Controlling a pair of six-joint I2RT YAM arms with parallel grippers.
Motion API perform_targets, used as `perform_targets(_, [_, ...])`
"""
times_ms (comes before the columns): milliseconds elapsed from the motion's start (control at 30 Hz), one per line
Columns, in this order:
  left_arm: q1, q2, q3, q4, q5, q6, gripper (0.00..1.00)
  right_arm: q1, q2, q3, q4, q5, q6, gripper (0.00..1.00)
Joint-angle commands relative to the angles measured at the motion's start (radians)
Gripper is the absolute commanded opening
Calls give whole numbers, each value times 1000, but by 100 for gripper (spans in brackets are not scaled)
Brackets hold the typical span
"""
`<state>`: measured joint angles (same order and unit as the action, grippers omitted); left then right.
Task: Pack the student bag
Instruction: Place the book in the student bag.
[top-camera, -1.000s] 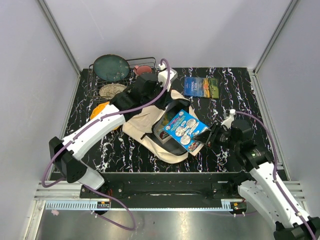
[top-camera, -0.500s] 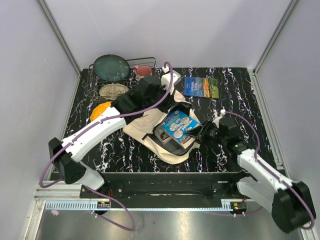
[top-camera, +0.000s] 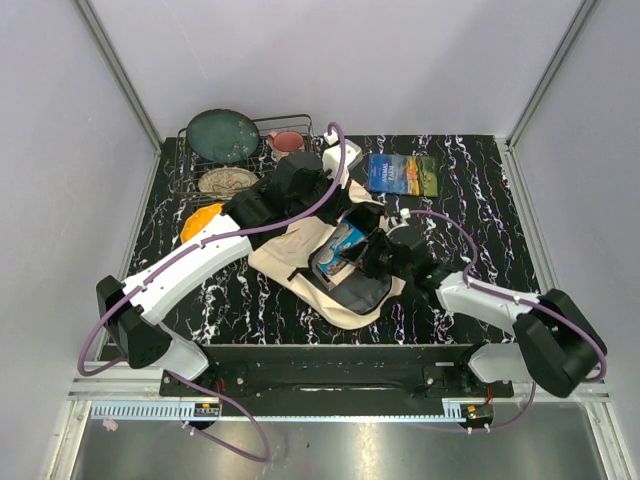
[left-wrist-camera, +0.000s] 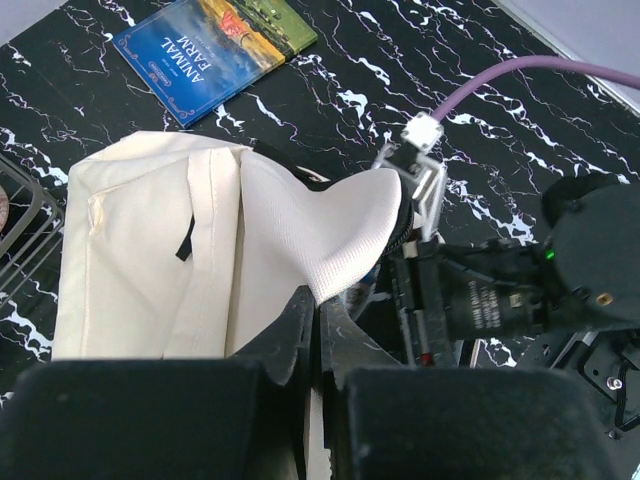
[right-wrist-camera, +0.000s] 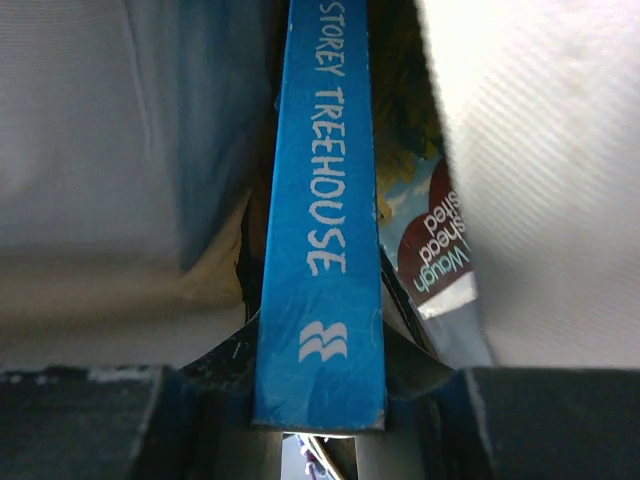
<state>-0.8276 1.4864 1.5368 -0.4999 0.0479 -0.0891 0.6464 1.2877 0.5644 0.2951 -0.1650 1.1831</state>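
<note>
Cream canvas student bag (top-camera: 285, 250) lies on the black veined table (top-camera: 470, 190), flap pinched in the left hand (left-wrist-camera: 312, 330), mouth directly ahead of the right hand (right-wrist-camera: 318, 385), which is clamped on a slim blue book (right-wrist-camera: 320, 200) pointing lengthwise inside.

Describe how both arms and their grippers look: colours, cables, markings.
The left arm and right arm have white shell links with black joints and bases. A purple cable loops along each. The left gripper and right gripper have black fingers. No markings are legible.
</note>
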Motion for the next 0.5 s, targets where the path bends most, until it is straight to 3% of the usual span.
perform_targets(0, [-13,-71,54,185,12,-31,0,41,87,84,165,116,1,11])
perform_targets(367, [-15,-101,16,201,-14,-38,0,121,387,161,420,301,88,15])
perform_targets(433, [-15,-107,6,199,-19,-37,0,127,395,147,437,326,96,23])
perform_targets(467, [-15,-110,2,199,-23,-35,0,128,391,143,435,329,90,35])
